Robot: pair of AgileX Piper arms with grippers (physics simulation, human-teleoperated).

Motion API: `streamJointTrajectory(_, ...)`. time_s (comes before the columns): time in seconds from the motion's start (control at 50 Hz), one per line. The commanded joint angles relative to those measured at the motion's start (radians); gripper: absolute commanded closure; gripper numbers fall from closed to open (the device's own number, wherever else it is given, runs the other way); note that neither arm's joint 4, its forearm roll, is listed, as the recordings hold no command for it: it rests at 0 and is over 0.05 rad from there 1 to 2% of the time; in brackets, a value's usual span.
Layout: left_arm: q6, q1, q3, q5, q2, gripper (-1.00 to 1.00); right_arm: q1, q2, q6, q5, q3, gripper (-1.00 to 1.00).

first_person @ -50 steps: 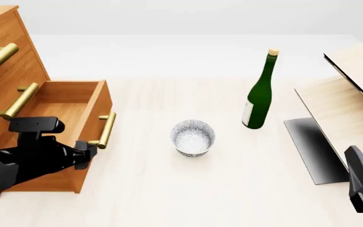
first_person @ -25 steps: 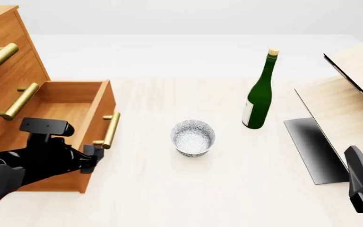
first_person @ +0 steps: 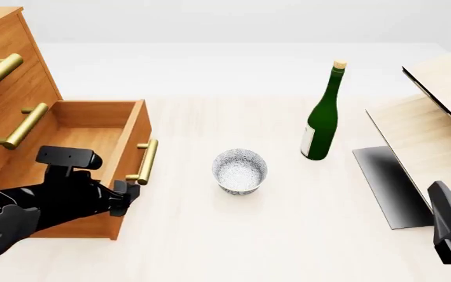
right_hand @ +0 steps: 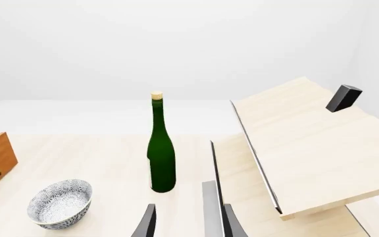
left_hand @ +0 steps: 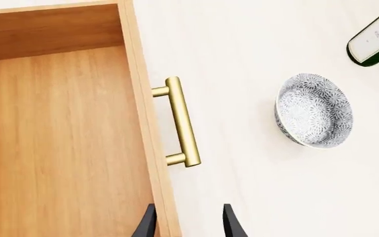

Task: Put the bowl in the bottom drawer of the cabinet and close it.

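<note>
The speckled white bowl (first_person: 239,170) stands upright on the table's middle, also seen in the left wrist view (left_hand: 313,117) and the right wrist view (right_hand: 59,203). The orange-brown cabinet (first_person: 10,70) stands at the left with its bottom drawer (first_person: 84,138) pulled out and nothing inside (left_hand: 57,138). My left gripper (first_person: 127,195) is open just short of the near end of the brass handle (left_hand: 181,121); its fingers (left_hand: 230,222) straddle the drawer front's edge without touching the handle. My right gripper (right_hand: 188,206) is open and holds nothing, low at the front right (first_person: 443,197).
A green corked bottle (first_person: 322,114) stands upright right of the bowl. A pale wood structure (first_person: 437,123) with a dark panel (first_person: 386,182) fills the right side. Two shut drawers with brass handles (first_person: 23,124) sit above the open one.
The bottom drawer has slid farther out towards the bowl, and my left gripper has moved the same way beside its handle. Bowl, bottle and right arm have not moved.
</note>
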Motion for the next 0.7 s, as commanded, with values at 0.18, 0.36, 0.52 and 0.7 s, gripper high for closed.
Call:
streamJointTrajectory(0.18, -0.018, -0.062, -0.002, -0.003, 0.035, -1.0, 0.0, 0.001, 0.0, 0.0, 0.0, -1.0)
streamJointTrajectory(0.36, -0.016, -0.077, -0.013, -0.005, 0.044, -1.0, 0.0, 0.0, 0.0, 0.0, 0.0, -1.0)
streamJointTrajectory(0.52, -0.021, -0.097, -0.022, -0.005, 0.046, -1.0, 0.0, -0.001, 0.0, 0.0, 0.0, -1.0)
streamJointTrajectory(0.7, -0.014, -0.095, -0.023, 0.007, 0.025, -1.0, 0.0, 0.001, 0.0, 0.0, 0.0, -1.0)
